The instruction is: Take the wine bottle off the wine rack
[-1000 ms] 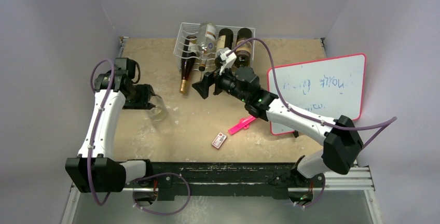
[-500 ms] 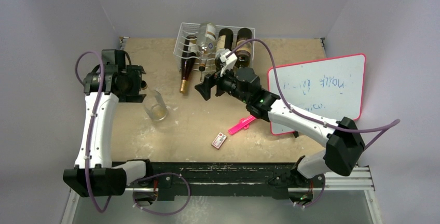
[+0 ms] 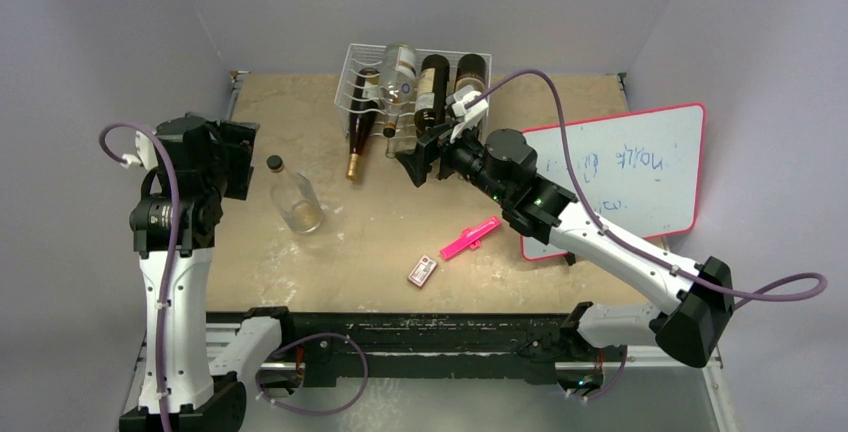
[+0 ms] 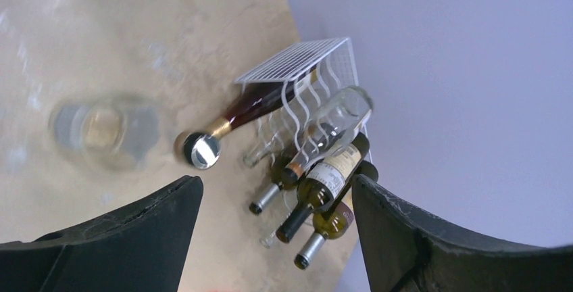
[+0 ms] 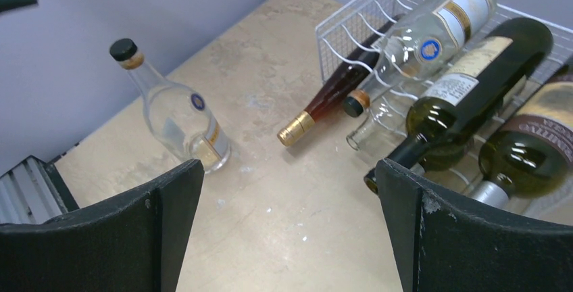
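Right gripper, jaws spread wide and empty, hangs just short of the neck of a dark wine bottle lying in the wine rack at the far edge of the table. Left gripper, also wide and empty, is raised near the left edge, apart from a clear bottle standing on open tabletop.

Left of wine rack: table bare, free way in. Rack front: necks stick out, dark bottle with gold neck slants onto table. Front-left: clear bottle upright, well apart from rack. Just before rack: right gripper. Right side closed by whiteboard.
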Controlling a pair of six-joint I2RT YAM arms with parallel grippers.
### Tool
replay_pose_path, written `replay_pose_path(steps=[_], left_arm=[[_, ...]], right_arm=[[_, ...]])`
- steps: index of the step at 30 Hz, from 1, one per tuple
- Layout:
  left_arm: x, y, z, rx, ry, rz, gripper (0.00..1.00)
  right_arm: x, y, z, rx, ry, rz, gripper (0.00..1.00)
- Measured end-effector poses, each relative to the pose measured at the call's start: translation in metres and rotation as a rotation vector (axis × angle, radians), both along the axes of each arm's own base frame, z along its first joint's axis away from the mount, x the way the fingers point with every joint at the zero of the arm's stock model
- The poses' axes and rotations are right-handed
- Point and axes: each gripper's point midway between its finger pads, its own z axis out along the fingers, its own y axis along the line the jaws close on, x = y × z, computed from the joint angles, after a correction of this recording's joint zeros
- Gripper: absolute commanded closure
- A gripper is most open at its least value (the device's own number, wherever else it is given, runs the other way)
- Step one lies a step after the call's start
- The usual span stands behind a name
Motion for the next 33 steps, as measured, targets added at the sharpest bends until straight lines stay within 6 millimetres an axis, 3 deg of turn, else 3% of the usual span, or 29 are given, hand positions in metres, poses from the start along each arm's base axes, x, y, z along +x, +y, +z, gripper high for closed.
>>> replay_pose_path(steps=[5,9,11,16,19,22,29,33], left_arm=[[0.033,-0.002,0.015,0.171,-0.058,-0.113,0.18],[0.083,-0.022,0.011,0.252,-0.084,-0.265,0.17],[0.104,-0.043,-0.001,0.312,-0.052,-0.34,0.19],[0.135,-0.13,-0.01,0.49,-0.038,-0.58,0.21],[0.15,-0.155,-0.02,0.583,-0.019,-0.643,0.22],[0.165,-0.168,-0.039,0.675,0.035,-0.67,0.22],[0.184,-0.204,-0.114,0.922,0.25,-0.75,0.22],[0.187,-0.208,-0.155,0.996,0.361,-0.797,0.21]], right_arm=[[-0.005,-0.018,-0.009,-0.036,0.022,-0.045,0.0],[-0.008,-0.03,-0.008,-0.046,0.026,-0.077,0.0],[-0.009,-0.036,-0.003,-0.041,0.019,-0.098,0.0],[-0.009,-0.05,0.006,-0.034,0.004,-0.148,0.0],[-0.009,-0.058,0.008,-0.04,0.001,-0.179,0.0],[-0.011,-0.066,0.01,-0.042,-0.001,-0.201,0.0],[-0.017,-0.081,0.018,-0.034,-0.007,-0.237,0.0],[-0.016,-0.085,0.015,-0.043,0.0,-0.256,0.0]])
